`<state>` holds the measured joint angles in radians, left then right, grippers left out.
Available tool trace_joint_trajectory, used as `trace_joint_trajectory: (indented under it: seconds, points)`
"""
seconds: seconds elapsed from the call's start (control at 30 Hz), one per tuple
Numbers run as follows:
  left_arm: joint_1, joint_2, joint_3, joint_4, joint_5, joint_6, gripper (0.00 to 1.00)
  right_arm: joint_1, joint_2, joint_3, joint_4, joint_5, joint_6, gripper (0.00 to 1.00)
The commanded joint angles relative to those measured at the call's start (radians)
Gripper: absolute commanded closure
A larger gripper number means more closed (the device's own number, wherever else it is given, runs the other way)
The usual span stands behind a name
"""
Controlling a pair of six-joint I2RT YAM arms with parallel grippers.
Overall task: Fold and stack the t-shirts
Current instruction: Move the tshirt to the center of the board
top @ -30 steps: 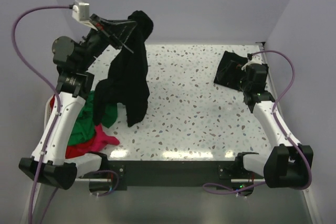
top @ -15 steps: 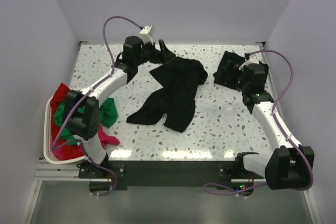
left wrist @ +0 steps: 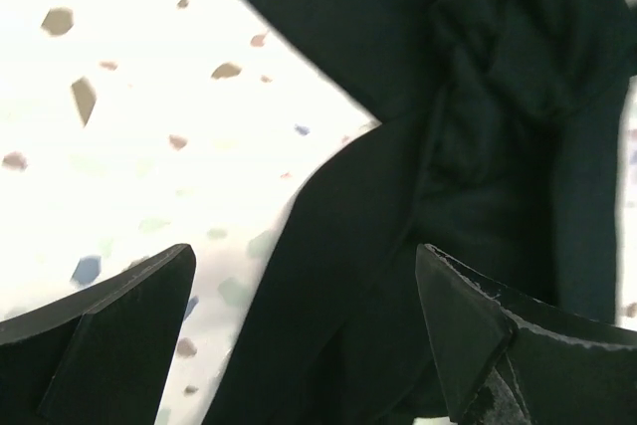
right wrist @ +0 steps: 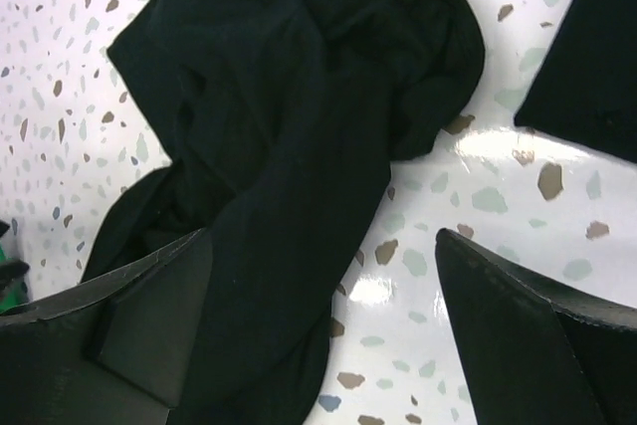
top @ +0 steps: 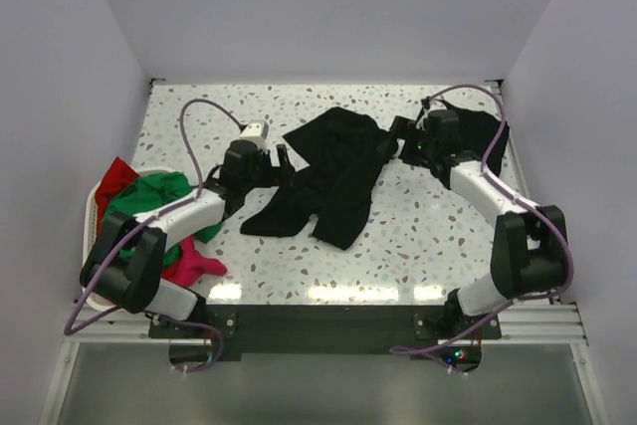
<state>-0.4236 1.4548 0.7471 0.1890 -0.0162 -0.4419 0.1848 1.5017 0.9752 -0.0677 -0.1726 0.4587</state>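
Black t-shirt (top: 336, 168): lies loose and rumpled on the middle of the tabletop (top: 418, 226), somewhat nearer the far edge; bunched at its far end, with a longer tail running toward the near edge; not yet spread flat

Handling: by its look soft, light and limp; it should sag and fold on itself when lifted and will not keep any shape; matte cloth, so probably not slippery and in no way fragile; black on black hides the seams, so the hem and sleeves are hard to tell apart

Where to take hold: probably best at two outer edges well apart, one per arm, so that it can be drawn out flat; a pinch in the bunched middle would likely gather several layers at once

Left gripper (left wrist: 309, 340): jaws wide, holding nothing; low over the shirt's left edge, cloth lying below and between the fingers

Right gripper (right wrist: 323, 340): jaws wide, holding nothing; hanging over the shirt's right side, toward the far-right corner

Second black shirt (right wrist: 597, 47): flat with straight edges, apparently folded; near the far-right corner, apart from the rumpled one

Basket (top: 90, 291): white plastic; at the left edge of the tabletop, toward the near-left corner

In the basket: a green shirt (top: 149, 196) heaped on top, a red shirt (top: 114, 174) at the far side, a magenta shirt (top: 194, 264) spilling over the rim onto the tabletop; all crumpled; whether more lies beneath I cannot tell
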Motion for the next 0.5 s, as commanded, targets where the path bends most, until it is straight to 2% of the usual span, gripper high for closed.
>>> trace_joint_trajectory:
  seconds: [0.0, 0.13, 0.47]
  points:
    - [-0.046, -0.027, -0.032, -0.034, -0.207, 0.011, 0.03, 0.024, 0.063, 0.109, 0.031, 0.028, -0.037, 0.04]
    - [-0.083, -0.072, -0.069, -0.086, -0.295, -0.003, 0.02, 0.051, 0.140, 0.183, 0.023, 0.039, -0.086, 0.04]
    - [-0.090, -0.099, -0.175, -0.106, -0.263, -0.031, 0.02, 0.149, 0.418, 0.509, -0.064, -0.013, -0.250, 0.04]
